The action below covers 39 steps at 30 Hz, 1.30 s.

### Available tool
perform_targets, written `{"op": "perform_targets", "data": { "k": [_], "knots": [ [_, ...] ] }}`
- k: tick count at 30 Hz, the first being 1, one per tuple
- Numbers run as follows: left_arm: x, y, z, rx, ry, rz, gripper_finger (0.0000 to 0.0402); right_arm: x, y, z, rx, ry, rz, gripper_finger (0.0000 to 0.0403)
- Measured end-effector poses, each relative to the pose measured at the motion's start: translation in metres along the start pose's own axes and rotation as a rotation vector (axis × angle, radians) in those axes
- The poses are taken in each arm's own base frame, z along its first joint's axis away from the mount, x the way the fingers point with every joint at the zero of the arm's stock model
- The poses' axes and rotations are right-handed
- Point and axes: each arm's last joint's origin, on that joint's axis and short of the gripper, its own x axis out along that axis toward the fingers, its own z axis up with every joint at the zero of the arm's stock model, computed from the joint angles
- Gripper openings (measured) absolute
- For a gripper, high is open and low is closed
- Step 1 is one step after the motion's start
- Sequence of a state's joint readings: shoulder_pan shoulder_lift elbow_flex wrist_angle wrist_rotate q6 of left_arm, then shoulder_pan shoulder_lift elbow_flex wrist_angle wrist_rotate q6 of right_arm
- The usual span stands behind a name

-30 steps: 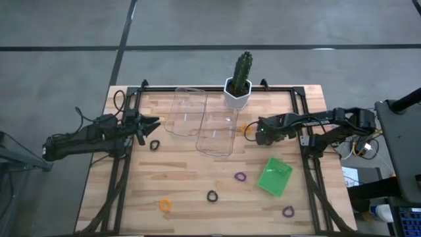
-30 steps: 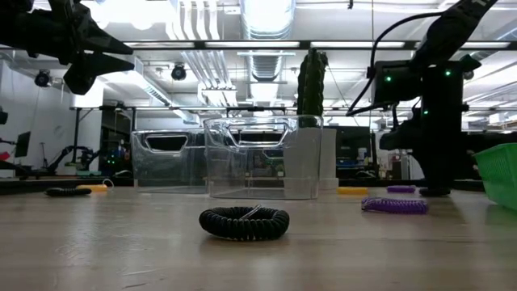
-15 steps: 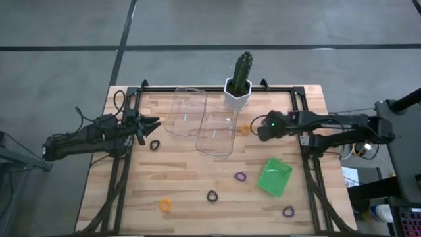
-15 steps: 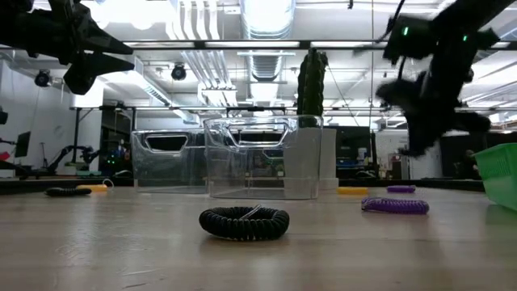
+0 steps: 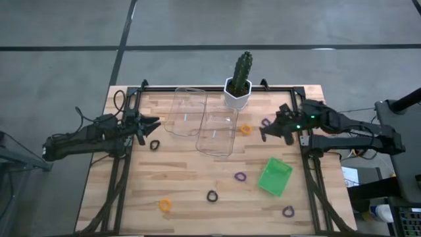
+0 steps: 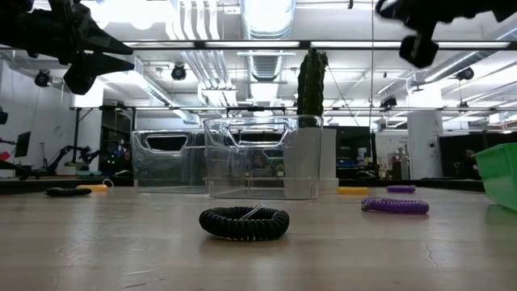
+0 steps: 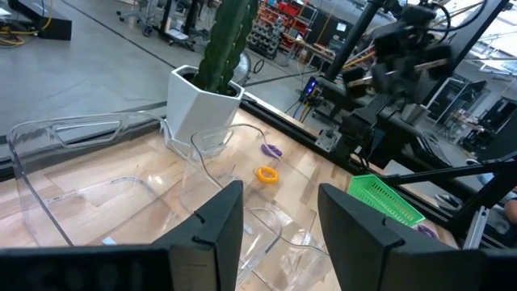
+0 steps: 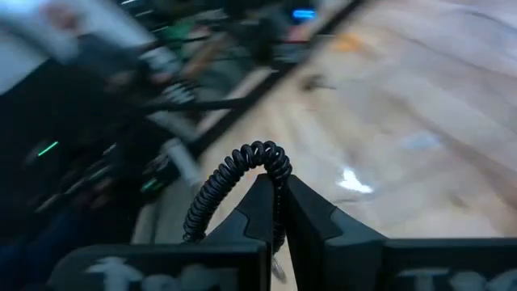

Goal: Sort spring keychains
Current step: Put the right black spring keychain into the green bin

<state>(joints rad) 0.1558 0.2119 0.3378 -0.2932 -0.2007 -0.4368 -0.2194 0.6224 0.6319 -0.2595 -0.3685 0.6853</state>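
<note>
Right end effector lifted high, clenched on coiled black spring keychain, left end effector spread apart

My wooden table | top centre: white cactus pot, two clear trays | right of centre: green tray | loops on wood: black left, orange and purple upper right, purple centre, black, orange, purple along bottom
</note>
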Motion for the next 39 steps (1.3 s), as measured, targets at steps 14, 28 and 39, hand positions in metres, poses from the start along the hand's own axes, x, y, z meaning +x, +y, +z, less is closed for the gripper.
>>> {"op": "perform_targets", "data": {
  "k": [14, 28, 39],
  "knots": [
    [0.0, 0.0, 0.0, 0.0, -0.001, 0.003, 0.0153, -0.015, 0.039, 0.011, -0.269, -0.049, 0.507, 0.0013],
    [0.0, 0.0, 0.0, -0.001, -0.002, 0.003, 0.0153, -0.011, 0.064, 0.019, -0.43, -0.2, 0.73, 0.0013],
    [0.0, 0.0, 0.0, -0.001, -0.002, 0.003, 0.0153, 0.001, 0.06, 0.018, -0.383, -0.182, 0.668, 0.0013]
  ]
}}
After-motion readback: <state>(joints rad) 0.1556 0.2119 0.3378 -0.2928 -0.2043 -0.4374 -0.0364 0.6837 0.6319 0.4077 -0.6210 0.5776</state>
